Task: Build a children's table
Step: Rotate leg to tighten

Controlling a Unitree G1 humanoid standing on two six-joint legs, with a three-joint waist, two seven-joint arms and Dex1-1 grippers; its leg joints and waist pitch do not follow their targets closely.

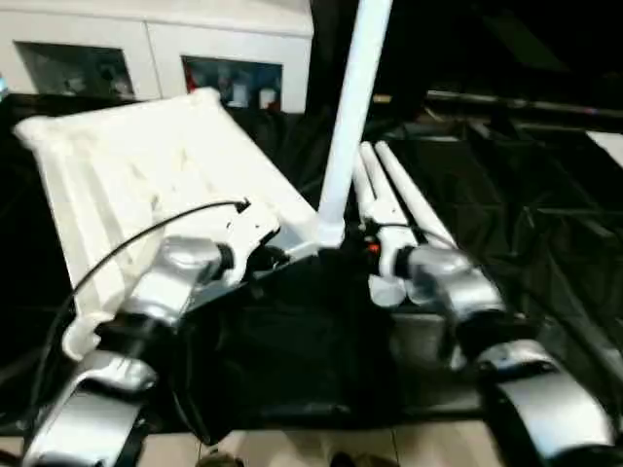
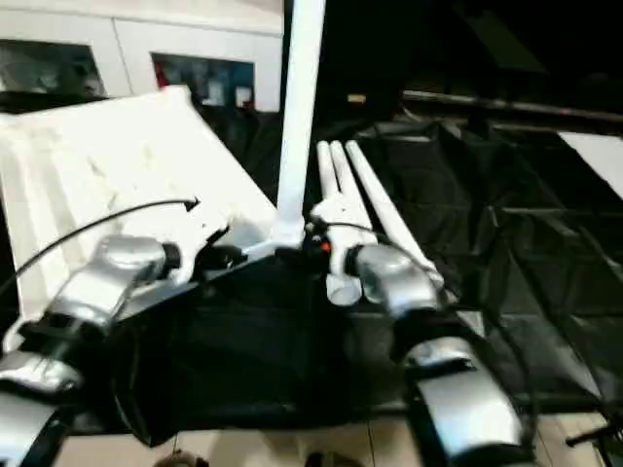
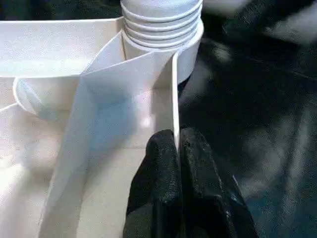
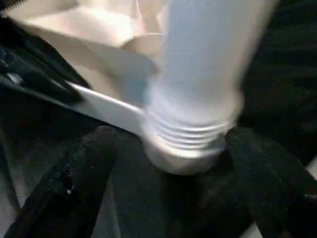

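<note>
The children's table top (image 1: 146, 165) lies underside up on black cloth, ribs showing. One white leg (image 1: 352, 107) stands upright in the near corner socket (image 3: 163, 44), threaded end seated in it. My left gripper (image 3: 176, 136) is shut on the thin side wall of the top just beside that socket. My right gripper (image 4: 171, 136) is open, one black finger (image 4: 84, 163) on each side of the leg's threaded base (image 4: 190, 134), with a gap to it. Three more legs (image 1: 399, 195) lie side by side on the cloth beyond my right wrist.
A white cabinet (image 1: 156, 49) with glass doors stands behind the table top. Black cloth (image 1: 506, 195) covers the work surface to the right. A black cable (image 1: 127, 243) arcs over my left forearm. Pale floor (image 1: 321, 448) shows at the near edge.
</note>
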